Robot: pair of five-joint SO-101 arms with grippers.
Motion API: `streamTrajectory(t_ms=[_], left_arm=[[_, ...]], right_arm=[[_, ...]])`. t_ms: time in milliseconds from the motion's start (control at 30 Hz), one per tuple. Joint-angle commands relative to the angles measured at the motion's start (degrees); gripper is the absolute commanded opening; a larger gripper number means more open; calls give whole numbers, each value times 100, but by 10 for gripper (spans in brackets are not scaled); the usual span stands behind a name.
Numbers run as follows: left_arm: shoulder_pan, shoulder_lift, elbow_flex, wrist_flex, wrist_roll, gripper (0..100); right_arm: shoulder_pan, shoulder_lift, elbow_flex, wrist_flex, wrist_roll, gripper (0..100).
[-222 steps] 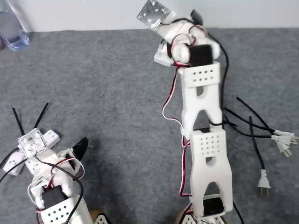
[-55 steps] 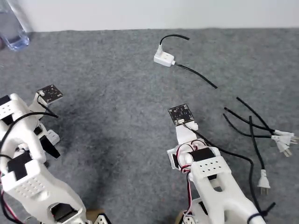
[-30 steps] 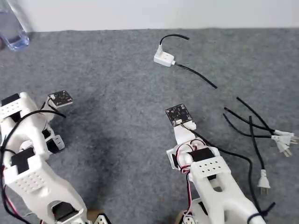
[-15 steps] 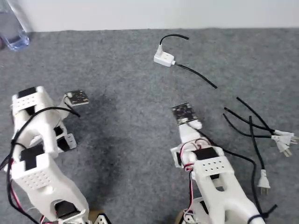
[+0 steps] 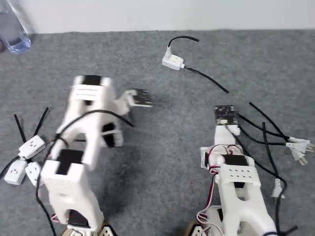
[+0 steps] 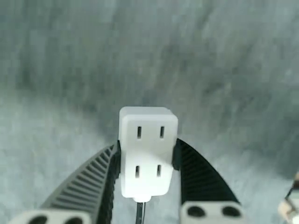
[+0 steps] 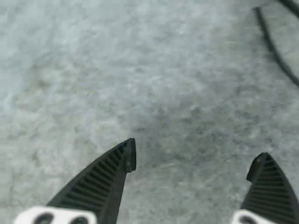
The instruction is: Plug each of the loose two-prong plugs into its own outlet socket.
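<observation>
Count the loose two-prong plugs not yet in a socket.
3. One plug and a second plug lie close together at the far right edge. A third plug lies nearer the front, beside the arm there, which may hide more.

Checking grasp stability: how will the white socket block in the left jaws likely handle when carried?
The socket block looks rigid, with flat sides between the ribbed jaws, so it probably won't slip. Its thin cord likely trails limply, tugging slightly.

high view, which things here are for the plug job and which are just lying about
Job: held socket; left sockets; far socket; loose plugs.
Lying about: clear bottle.
</observation>
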Motion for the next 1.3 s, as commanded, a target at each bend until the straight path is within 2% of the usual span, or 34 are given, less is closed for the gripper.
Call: streamTrajectory(t_ms=[0, 100, 233, 600, 833, 967, 1067, 1133, 1267], left_arm=[[712, -308, -198, -580, 923, 13], [1116, -273, -163, -923, 1591, 13], [1486, -264, -163, -1240, 1890, 13], [2084, 299, 435, -1705, 1908, 13], [2171, 369, 444, -1380, 1908, 20], [2321, 369, 426, -967, 1969, 97], [2286, 369, 295, -949, 2462, 191], [2277, 360, 171, -888, 2541, 239], [2321, 360, -171, -589, 2585, 265]], right_arm=[[321, -163, -387, -171, -79, 368], [620, -163, -404, -171, -325, 368], [796, -277, -396, -145, -492, 368], [831, -690, -211, -189, -492, 368], [831, -681, -149, -330, -484, 368], [822, -673, -149, -312, -475, 368], [831, -673, -149, -295, -475, 368], [831, -673, -149, -295, -475, 368], [831, -673, -141, -295, -475, 368]])
